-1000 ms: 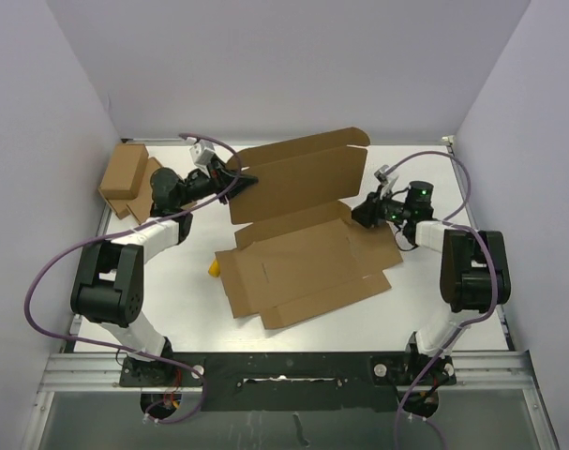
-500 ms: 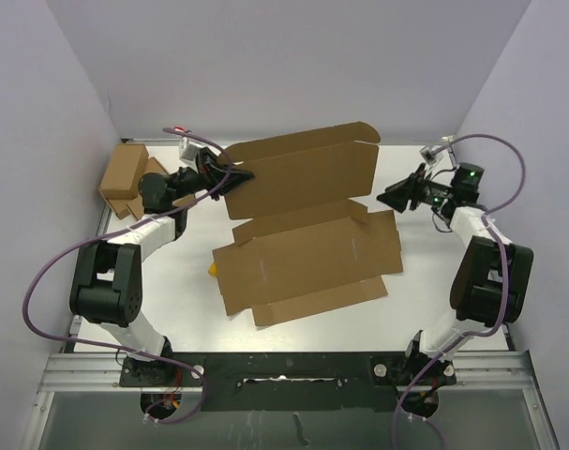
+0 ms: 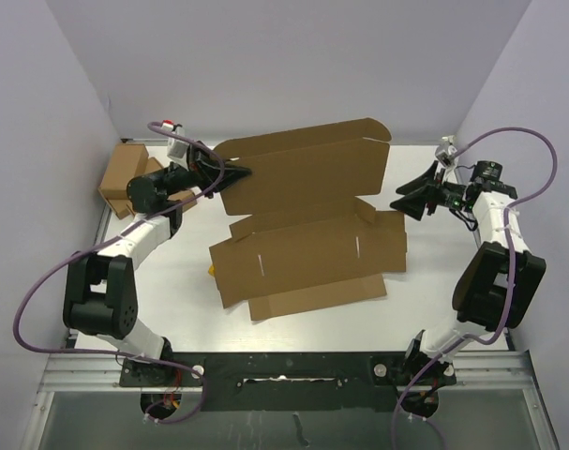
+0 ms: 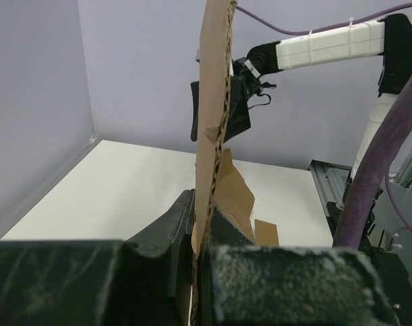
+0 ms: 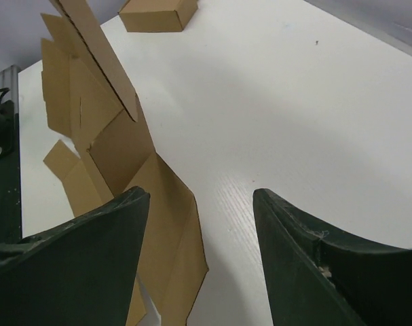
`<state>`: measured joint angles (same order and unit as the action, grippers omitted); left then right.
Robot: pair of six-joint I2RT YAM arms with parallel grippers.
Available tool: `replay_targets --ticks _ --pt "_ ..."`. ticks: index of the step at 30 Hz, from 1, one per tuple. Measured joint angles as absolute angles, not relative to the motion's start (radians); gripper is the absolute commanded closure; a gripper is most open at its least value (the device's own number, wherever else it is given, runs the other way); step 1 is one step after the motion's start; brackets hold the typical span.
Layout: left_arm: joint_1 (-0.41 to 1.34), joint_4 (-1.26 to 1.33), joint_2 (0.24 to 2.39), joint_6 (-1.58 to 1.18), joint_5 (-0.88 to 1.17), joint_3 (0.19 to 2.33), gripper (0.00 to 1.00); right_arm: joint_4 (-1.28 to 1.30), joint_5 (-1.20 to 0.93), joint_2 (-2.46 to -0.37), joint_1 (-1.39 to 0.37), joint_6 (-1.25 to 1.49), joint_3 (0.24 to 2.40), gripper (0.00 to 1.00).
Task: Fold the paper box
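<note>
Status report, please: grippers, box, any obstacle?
Left gripper shut on box, rear panel raised. Right gripper open, empty, right of box. Small yellow object at box's left edge.

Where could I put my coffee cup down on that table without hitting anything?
Bare table lies in front of the paper box, along the near edge, and between its right edge and the right arm. The back left corner is crowded: two small boxes and the left gripper pinching the cardboard.
</note>
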<state>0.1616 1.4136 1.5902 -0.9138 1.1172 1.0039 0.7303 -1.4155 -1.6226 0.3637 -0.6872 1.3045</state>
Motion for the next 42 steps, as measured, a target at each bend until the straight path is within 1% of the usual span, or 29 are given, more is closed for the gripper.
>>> replay_targets --ticks 3,7,13,16,21,24,27,30,34,38,42 --pt "0.162 1.424 1.566 -0.917 1.122 1.004 1.0 0.792 -1.428 -1.642 0.346 -0.736 1.304 0.38" --pt "0.162 1.431 1.556 -0.925 1.127 1.004 1.0 0.805 -1.436 -1.644 0.294 -0.742 1.304 0.38" --pt "0.162 1.433 1.556 -0.932 1.131 1.004 1.0 0.719 -1.436 -1.642 0.214 -0.67 1.27 0.36" --pt "0.162 1.434 1.556 -0.933 1.131 1.004 1.0 0.623 -1.437 -1.635 0.193 -0.59 1.218 0.33" --pt "0.162 1.433 1.556 -0.937 1.136 1.004 1.0 0.275 -1.432 -1.57 0.187 -0.333 1.014 0.28" --pt "0.164 1.433 1.556 -0.941 1.14 1.004 1.0 -0.004 -1.425 -1.52 0.179 -0.141 0.893 0.29" --pt "0.17 1.433 1.554 -0.942 1.139 1.004 1.0 -0.266 -1.418 -1.491 0.161 0.029 0.823 0.3" --pt "0.175 1.434 1.547 -0.942 1.138 1.004 1.0 -0.523 -1.416 -1.486 0.149 0.205 0.782 0.3" --pt "0.175 1.436 1.531 -0.942 1.136 1.004 1.0 -0.884 -1.424 -1.505 0.148 0.452 0.741 0.34" --pt "0.176 1.438 1.529 -0.942 1.131 1.004 1.0 -1.144 -1.424 -1.574 0.149 0.649 0.734 0.36" --pt "0.18 1.438 1.529 -0.943 1.131 1.004 1.0 -1.311 -1.42 -1.646 0.148 0.785 0.733 0.35"
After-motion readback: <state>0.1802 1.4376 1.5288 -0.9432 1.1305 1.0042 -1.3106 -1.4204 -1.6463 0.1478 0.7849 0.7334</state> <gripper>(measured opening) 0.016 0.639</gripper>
